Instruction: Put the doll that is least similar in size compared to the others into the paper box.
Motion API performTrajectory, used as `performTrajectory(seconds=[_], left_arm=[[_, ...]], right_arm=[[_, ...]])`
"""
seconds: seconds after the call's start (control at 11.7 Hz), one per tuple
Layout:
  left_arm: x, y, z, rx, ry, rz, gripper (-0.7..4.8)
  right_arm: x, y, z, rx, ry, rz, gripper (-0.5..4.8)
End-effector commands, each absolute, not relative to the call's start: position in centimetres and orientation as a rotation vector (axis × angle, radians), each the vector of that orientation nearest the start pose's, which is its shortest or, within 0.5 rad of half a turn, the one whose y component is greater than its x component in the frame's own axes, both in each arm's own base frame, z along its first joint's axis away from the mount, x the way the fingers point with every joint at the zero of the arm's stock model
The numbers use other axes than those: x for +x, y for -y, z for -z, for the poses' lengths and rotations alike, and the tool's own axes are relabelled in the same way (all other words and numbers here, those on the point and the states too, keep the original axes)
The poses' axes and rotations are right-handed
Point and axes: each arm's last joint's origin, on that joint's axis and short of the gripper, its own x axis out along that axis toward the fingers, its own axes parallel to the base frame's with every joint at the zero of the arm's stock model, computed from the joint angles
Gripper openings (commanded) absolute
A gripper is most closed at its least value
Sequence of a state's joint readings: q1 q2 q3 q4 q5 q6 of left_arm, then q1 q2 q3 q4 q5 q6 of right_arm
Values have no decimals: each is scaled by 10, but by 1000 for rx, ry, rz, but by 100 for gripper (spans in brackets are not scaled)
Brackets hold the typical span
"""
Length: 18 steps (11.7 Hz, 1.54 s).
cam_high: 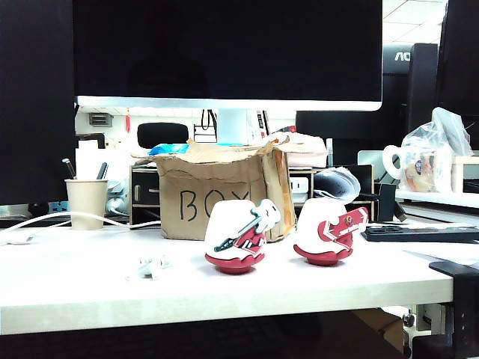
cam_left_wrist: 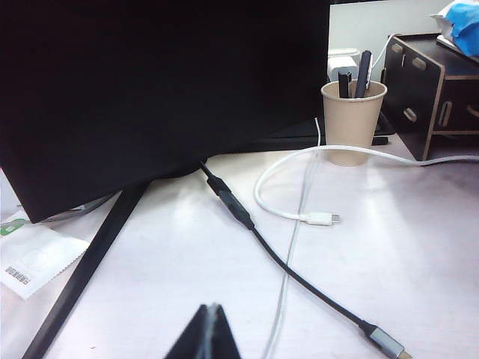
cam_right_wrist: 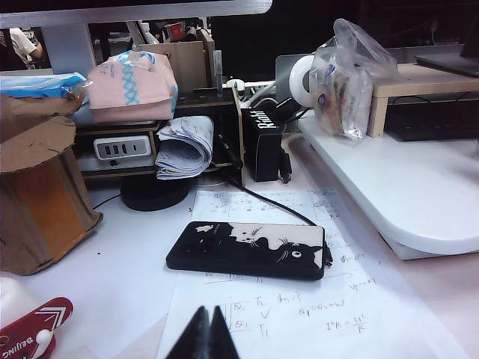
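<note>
Both tools — left [cam_left_wrist: 208, 333], right [cam_right_wrist: 205, 334] — sit pinched closed, holding nothing; doll [cam_high: 153, 266] is blurry.

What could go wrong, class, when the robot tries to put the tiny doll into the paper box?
1. The doll is tiny, pale and thin-limbed on a pale table, so a grasp could easily miss or slip.
2. The paper box has a ragged, crumpled top, so the drop could catch on it.
3. Both the left gripper and right gripper are shut and must open first.

doll [cam_high: 153, 266] on table [cam_high: 90, 292], left-front of paper box [cam_high: 213, 198]
</note>
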<state>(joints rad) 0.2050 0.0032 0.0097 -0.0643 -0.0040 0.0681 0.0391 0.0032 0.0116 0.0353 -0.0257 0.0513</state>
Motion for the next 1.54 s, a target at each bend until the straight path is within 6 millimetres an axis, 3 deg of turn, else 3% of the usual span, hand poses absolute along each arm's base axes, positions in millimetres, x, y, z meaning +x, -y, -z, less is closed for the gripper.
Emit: performTrajectory(seconds=[0.09, 0.43, 0.51, 0.86, 1.37, 1.54], left_arm=[[95, -20, -162, 66, -51, -207, -5], [96, -18, -162, 67, -50, -183, -5], [97, 0, -162, 71, -44, 3, -5], [92, 30, -162, 77, -32, 313, -5], [92, 33, -162, 78, -32, 343, -5], [94, 49, -149, 119, -186, 487, -5]], right_arm=[[97, -5, -171, 49, 52, -63, -1], [97, -5, -171, 49, 52, -63, -1], [97, -5, -171, 49, 52, -63, -1], [97, -5, -171, 49, 52, -63, -1], [97, -5, -171, 49, 52, -63, -1], [97, -5, -171, 49, 53, -63, -1]])
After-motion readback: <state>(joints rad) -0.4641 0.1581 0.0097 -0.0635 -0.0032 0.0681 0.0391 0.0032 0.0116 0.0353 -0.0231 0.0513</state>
